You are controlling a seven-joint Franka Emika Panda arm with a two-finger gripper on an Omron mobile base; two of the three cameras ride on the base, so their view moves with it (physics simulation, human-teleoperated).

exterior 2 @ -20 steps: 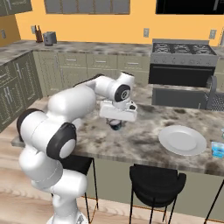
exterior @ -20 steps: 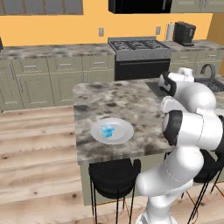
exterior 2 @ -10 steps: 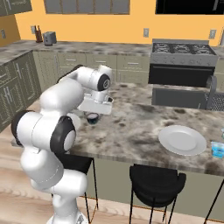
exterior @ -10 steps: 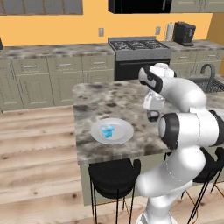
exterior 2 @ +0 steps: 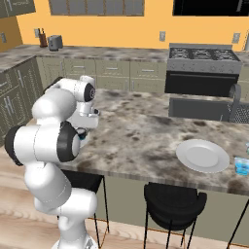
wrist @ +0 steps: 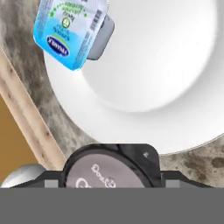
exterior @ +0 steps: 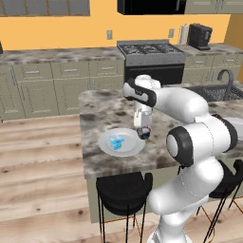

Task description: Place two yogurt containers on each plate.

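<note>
Gripper (exterior: 144, 133): jaws grasping the dark cup (wrist: 110, 168), hanging beside the plate (exterior: 105, 144).
Risk: releasing here, cup may be landing on the rim and tipping off.

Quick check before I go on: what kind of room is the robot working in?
A home kitchen, by the look of it: a gas range stands against the back wall, a granite-topped island with bar stools fills the foreground, and a sink is set into the counter.
</note>
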